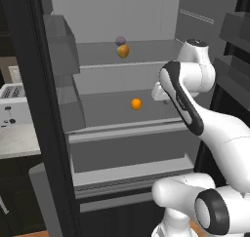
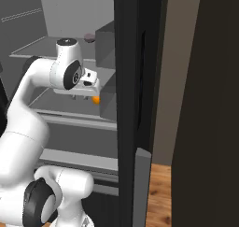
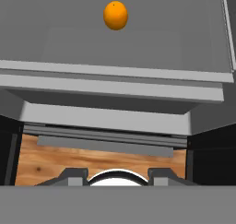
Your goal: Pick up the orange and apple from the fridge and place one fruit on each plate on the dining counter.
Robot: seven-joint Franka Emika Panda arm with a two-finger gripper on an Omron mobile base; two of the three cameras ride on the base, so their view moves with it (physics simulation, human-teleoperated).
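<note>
My arm reaches into the open fridge (image 1: 122, 16), with my gripper (image 1: 166, 100) positioned above the middle shelf (image 1: 146, 115), near its front right section. In the hand view, my two fingertips (image 3: 73, 174) sit at the bottom edge, set apart with nothing between them; I hold nothing. How wide the jaws stand cannot be read more exactly than that.

The orange (image 1: 136, 104) rests on the middle shelf, toward its centre, clear of my gripper and to its left in the left base view. In the hand view the orange (image 3: 115, 15) lies at the top of the frame, well apart from my fingertips, with the shelf's front lip between. In the right base view the orange (image 2: 96, 99) shows partly, just beside my hand and the door bin (image 2: 108, 100).

The apple (image 1: 123, 51) stands on the upper shelf (image 1: 146, 53), around the middle of its depth. A dull purple ball (image 1: 120, 40) sits directly behind it, with a clear gap between them.

A wooden floor (image 3: 69, 158) shows below the fridge's lower edge. A white toaster (image 1: 12, 109) stands on a pale counter (image 1: 17, 141) left of the fridge door (image 1: 41, 109).
</note>
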